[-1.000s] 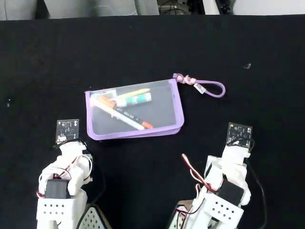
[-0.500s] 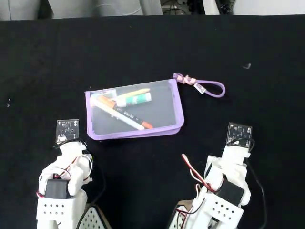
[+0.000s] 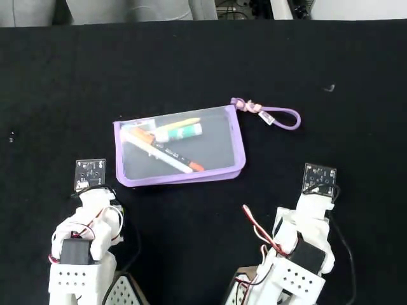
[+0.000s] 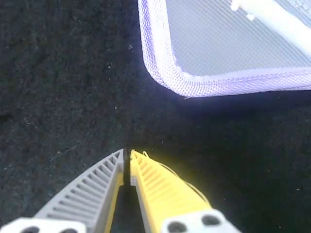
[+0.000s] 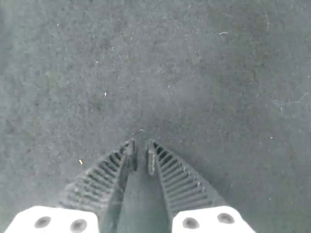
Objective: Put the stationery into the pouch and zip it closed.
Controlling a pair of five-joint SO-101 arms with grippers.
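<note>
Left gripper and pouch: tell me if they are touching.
Apart. The left wrist view shows a strip of bare black table between the left gripper and the pouch.

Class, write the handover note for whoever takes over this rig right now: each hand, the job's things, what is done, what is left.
Left hand: shut, empty, above the black table beside the pouch's corner.
Right hand: shut, empty, above the table.
Clear purple-edged zip pouch: flat, mid-table, holding a white orange-tipped marker, a green-labelled tube and a yellow pencil.
Done: stationery in; zip looks closed.
Left: confirm the zip is fully shut.
</note>
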